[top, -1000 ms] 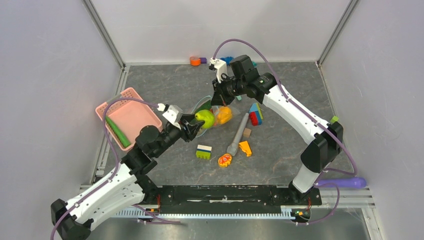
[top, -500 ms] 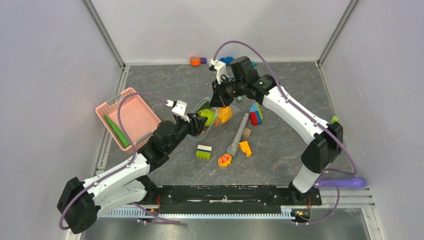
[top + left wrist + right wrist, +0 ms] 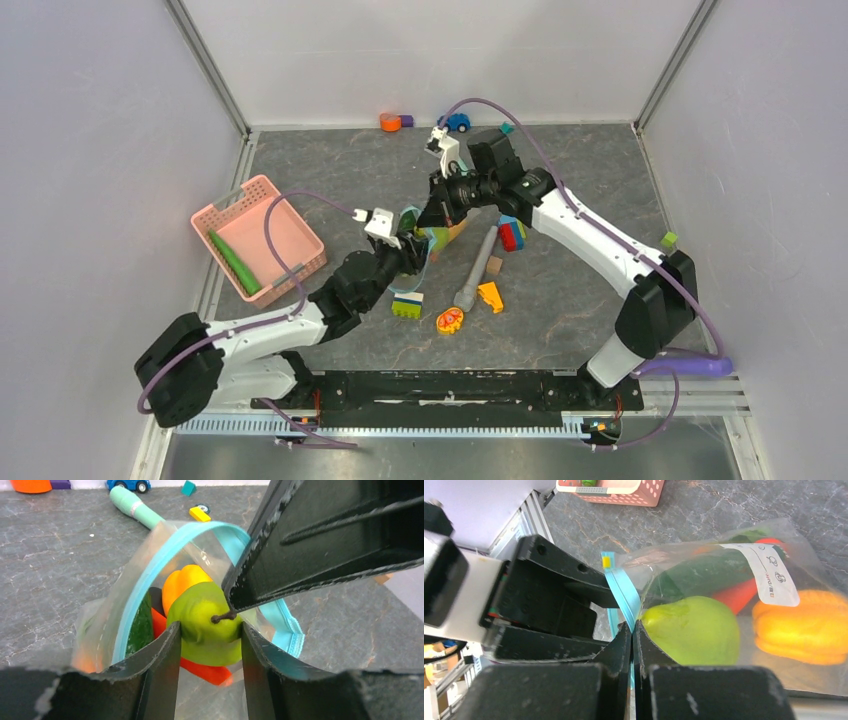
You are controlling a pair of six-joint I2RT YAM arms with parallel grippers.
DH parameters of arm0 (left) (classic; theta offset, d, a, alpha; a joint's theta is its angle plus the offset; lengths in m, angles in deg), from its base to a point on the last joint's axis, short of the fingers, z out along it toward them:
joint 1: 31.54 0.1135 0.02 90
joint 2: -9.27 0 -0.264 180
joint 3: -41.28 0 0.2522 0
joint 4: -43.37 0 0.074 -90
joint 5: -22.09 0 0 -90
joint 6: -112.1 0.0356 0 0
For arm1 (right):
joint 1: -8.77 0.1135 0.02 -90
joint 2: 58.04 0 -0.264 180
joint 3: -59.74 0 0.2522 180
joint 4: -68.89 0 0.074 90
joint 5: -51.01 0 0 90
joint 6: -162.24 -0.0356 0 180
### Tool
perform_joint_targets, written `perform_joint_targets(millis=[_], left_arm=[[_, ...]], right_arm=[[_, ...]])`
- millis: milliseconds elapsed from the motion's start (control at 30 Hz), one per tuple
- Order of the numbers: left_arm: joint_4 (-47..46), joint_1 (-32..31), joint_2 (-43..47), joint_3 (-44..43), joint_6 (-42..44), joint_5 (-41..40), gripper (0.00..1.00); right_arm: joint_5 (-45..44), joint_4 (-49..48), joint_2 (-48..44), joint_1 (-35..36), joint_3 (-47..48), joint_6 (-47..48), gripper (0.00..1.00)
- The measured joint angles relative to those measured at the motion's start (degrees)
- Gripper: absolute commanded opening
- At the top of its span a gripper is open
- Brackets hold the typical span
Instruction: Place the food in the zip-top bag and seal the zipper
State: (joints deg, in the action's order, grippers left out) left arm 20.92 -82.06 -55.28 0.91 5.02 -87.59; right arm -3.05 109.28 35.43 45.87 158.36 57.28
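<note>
The zip-top bag (image 3: 428,240) sits near the middle of the overhead view, between the two grippers, with its mouth turned toward the lower left. Most of the loading looks done. In the left wrist view an orange pepper (image 3: 186,582), a dark green piece (image 3: 142,627) and a red piece (image 3: 205,671) already lie inside. A green pear (image 3: 202,617) is at the mouth, partly past the teal zipper (image 3: 145,572), so it is judged to be the piece going in now. No other food can be made out loose on the table in the overhead view. What lies below and to the right of the bag there is a block (image 3: 407,303), a flat oval toy (image 3: 449,320) and a grey stick (image 3: 477,265). What is left appears to be letting the pear go inside, drawing the gripper out, and pressing the zipper together along its whole length; right now it gapes wide.

The left gripper (image 3: 209,630) has its jaws part-way apart and clamped on the pear, one finger on each side. The right gripper (image 3: 632,630) is fully clenched, pinching the zipper's strip and lifting that edge so the mouth stays wide. In the left wrist view its dark finger crosses the upper right of the frame. Whether its tip touches the pear's stem or hangs just above it cannot be told.
</note>
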Motion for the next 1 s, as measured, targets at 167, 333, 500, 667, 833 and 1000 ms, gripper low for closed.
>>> perform_joint_targets(millis=[167, 333, 500, 667, 833, 1000], left_arm=[[-1.16, -2.80, -3.58, -0.13, 1.31, -4.68, 0.87], [1.73, -3.58, -2.16, -1.07, 1.60, -6.16, 1.00], [12.52, -3.91, 4.42, -4.92, 0.87, -3.80, 1.00], [25.11, -4.09, 12.79, -11.23, -1.25, 1.36, 1.00], [38.91, -4.26, 23.78, -15.17, -5.77, 0.26, 1.00], [59.74, -4.26, 29.88, -20.98, -14.60, -9.62, 1.00]], right_arm=[[0.26, -2.64, -2.69, -0.02, -2.82, -2.45, 0.00], [0.07, -3.72, -5.09, -0.17, -3.28, -2.99, 0.00], [0.07, -4.87, -5.44, -1.20, -3.26, -3.06, 0.00], [-0.83, -5.14, -5.35, -2.36, -3.26, -2.80, 0.00], [-4.07, -4.66, -4.42, -2.51, -2.10, -1.46, 0.00], [-7.93, -3.74, -3.85, -2.51, -0.59, 0.59, 0.00]])
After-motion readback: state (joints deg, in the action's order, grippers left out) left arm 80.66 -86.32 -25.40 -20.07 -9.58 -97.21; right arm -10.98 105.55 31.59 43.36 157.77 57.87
